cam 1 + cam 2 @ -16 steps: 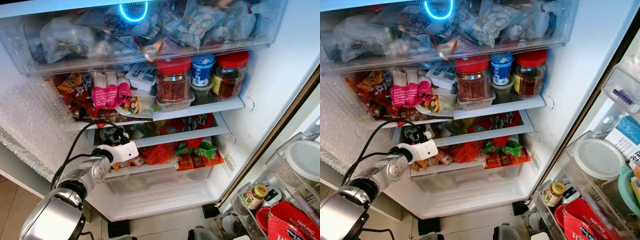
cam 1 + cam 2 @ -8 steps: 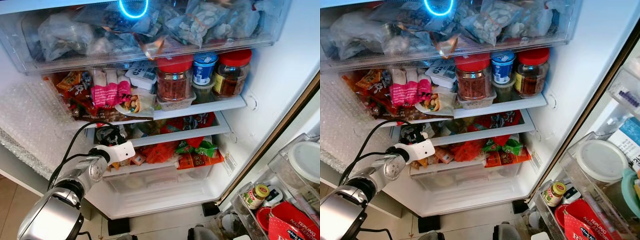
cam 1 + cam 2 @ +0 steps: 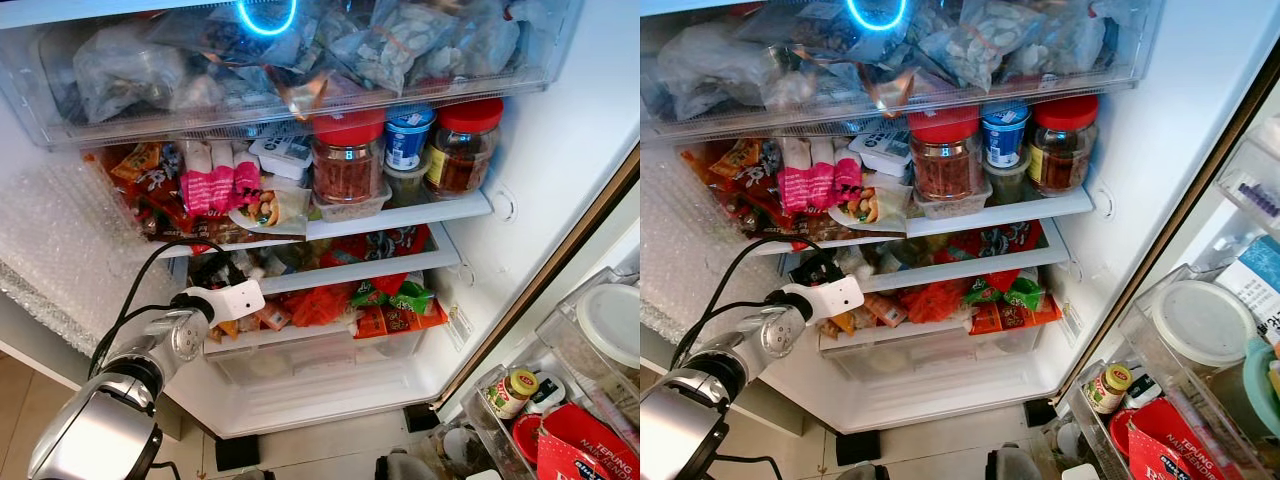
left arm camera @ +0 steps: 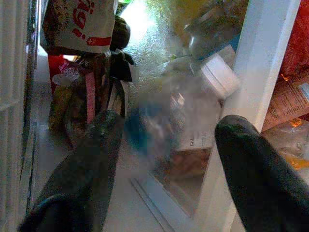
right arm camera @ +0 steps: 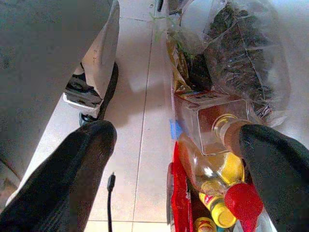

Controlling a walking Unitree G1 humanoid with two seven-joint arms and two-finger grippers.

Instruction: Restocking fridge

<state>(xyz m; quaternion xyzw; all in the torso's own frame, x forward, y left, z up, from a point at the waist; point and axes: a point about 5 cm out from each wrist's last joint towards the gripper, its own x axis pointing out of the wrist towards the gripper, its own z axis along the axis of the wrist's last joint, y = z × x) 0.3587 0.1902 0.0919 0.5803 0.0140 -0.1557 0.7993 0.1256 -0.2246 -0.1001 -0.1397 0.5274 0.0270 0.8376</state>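
The robot is putting things into the fridge. This looks like the step right after setting something on the middle shelf, at its left end. A clear bottle with a white cap is lying there, blurry, just in front of the left tool.

The left tool's two black fingers are standing wide apart. They are holding nothing. The bottle is sitting between them but farther in, and I cannot tell if a finger is touching it. The left arm is reaching to the shelf edge, with red snack bags lying on the shelf below.

The right tool is hanging low over the floor, beside a bag of groceries. Its fingers are spread wide and empty too. A bottle with a red cap and a sack of dark leaves are waiting there.

Next, I think, the robot needs to pick another thing from that bag and find a free spot for it. The shelves are very full, so it must go slowly and not knock the red-lid jars.
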